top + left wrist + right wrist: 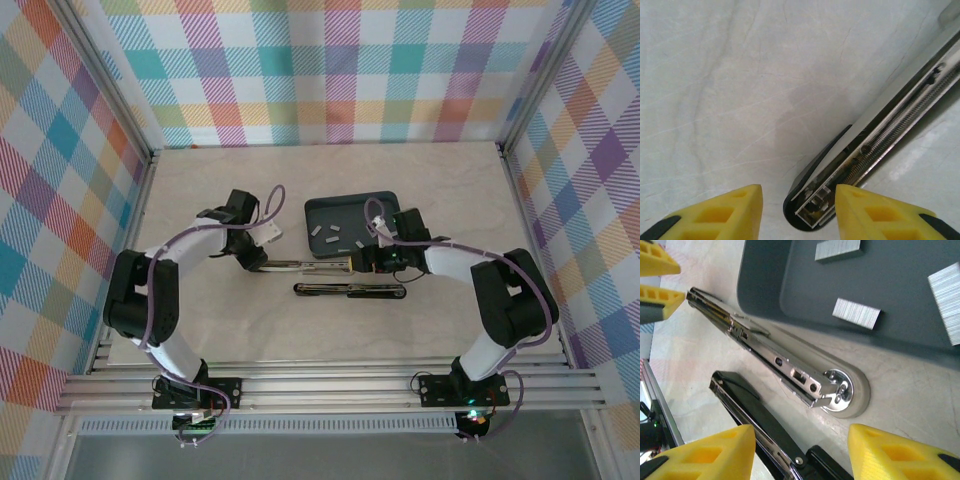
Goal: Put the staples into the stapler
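A long stapler with a grey base lies on the table, its metal magazine uncovered and the spring channel showing. My left gripper is open, its yellow fingers either side of the stapler's left end without gripping it. My right gripper is open over the stapler's right end with the round anvil plate, holding nothing. The staples, several short grey strips, lie in a dark tray just behind the stapler.
A long black stapler, opened out, lies parallel to the stapler, nearer the arm bases. Checked walls enclose the table on three sides. A metal rail runs along the near edge.
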Available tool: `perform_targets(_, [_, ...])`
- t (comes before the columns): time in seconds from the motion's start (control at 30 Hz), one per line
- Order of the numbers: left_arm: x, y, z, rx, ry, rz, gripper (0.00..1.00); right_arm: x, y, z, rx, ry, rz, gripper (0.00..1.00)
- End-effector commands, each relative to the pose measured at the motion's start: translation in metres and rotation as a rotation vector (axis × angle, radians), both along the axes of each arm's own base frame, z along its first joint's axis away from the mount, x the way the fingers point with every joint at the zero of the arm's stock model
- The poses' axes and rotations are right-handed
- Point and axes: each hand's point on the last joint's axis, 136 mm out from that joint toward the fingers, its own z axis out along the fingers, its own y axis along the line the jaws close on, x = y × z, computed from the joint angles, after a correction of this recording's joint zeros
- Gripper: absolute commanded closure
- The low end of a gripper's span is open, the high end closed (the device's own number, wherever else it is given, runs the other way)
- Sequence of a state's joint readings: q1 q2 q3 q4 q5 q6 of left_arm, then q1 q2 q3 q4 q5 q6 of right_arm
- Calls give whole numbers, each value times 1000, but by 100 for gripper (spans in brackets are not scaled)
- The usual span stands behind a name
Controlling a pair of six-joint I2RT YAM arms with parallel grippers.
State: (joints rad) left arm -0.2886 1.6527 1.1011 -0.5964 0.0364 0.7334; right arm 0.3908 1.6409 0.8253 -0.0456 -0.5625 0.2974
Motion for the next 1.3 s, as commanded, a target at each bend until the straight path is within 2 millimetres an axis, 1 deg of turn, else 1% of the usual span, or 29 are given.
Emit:
perform_targets(0.0, [8, -9, 44, -94, -83, 33, 54, 7, 5, 4, -17, 44, -54, 48])
perform_targets(0.1, [13, -15, 67, -154, -135, 67, 53, 11, 10, 0, -39, 66, -74, 48])
perform_targets(0.17, [15, -18, 80, -196, -156, 97, 51, 15, 10, -7, -57, 115, -117, 48])
perform_targets(0.27, [15, -23, 97, -260, -191, 136, 49, 17, 14, -14, -68, 193, -132, 49])
perform_targets(0.43, [12, -22, 113, -313, -242, 176, 48, 17, 23, -10, -56, 195, -128, 53])
perform_targets(0.53, [7, -21, 117, -321, -254, 182, 47, 13, 35, -8, -43, 206, -109, 55])
perform_targets(0.63, [4, -17, 120, -319, -274, 195, 48, 8, 50, -10, -46, 220, -82, 56])
perform_targets(0.73, [2, -13, 123, -321, -293, 218, 46, 5, 65, -13, -43, 230, -63, 57])
perform_targets(0.8, [1, -11, 123, -323, -294, 240, 44, 6, 76, -11, -41, 219, -48, 57])
perform_targets(1.0, [-1, -7, 120, -366, -265, 331, 42, 7, 114, -3, -38, 177, 14, 57])
perform_targets(1.17, [-2, -3, 119, -418, -270, 420, 40, 5, 148, -3, -29, 154, 76, 57])
perform_targets(1.23, [-4, -2, 116, -430, -260, 435, 40, 4, 155, -2, -29, 139, 97, 57])
perform_targets(1.27, [-6, -2, 115, -434, -255, 436, 40, 4, 158, 1, -21, 121, 103, 57])
